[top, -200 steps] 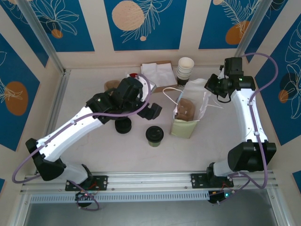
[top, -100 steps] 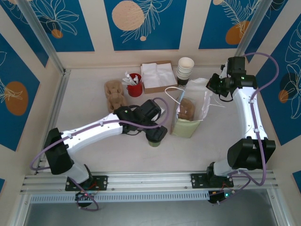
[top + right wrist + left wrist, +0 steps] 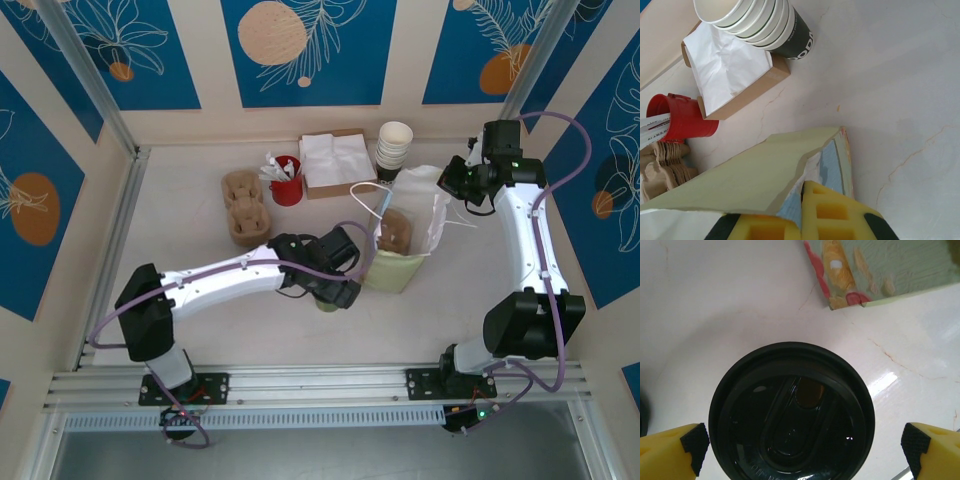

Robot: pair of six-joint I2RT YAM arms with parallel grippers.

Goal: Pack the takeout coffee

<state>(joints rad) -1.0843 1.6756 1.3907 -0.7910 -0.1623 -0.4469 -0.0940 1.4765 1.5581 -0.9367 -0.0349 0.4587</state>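
The left hand (image 3: pixel 804 446) is hanging wide open right over the takeout coffee (image 3: pixel 791 412). Its yellow fingers (image 3: pixel 670 445) with black pads (image 3: pixel 914 442) are sitting on each side of the lid, close to it but not touching it. The coffee is standing upright on the tabletop (image 3: pixel 715 300), just beside the bottom corner of the paper bag (image 3: pixel 395 270). Its lid is round, black and shiny, with a raised rim, a long dip in the middle and a small drinking hole. From the top camera the hand is covering most of the cup, so only a little bit of it is peeking out underneath. The right hand (image 3: pixel 801 212) is pinching the top edge of the bag, with its fingers squeezed together on the paper, and the mouth of the bag is gaping open. Something brown is lying inside the bag. Behind the bag, a stack of cream cups (image 3: pixel 747 20) is standing next to a brown box of white napkins (image 3: pixel 730 65), a red cup (image 3: pixel 682 120) with little packets in it, and some brown cup carriers (image 3: pixel 245 205). The tabletop is pale and smooth with thin crack lines. The walls (image 3: pixel 300 50) around it are showing blue panels with orange circles and white leaf drawings.
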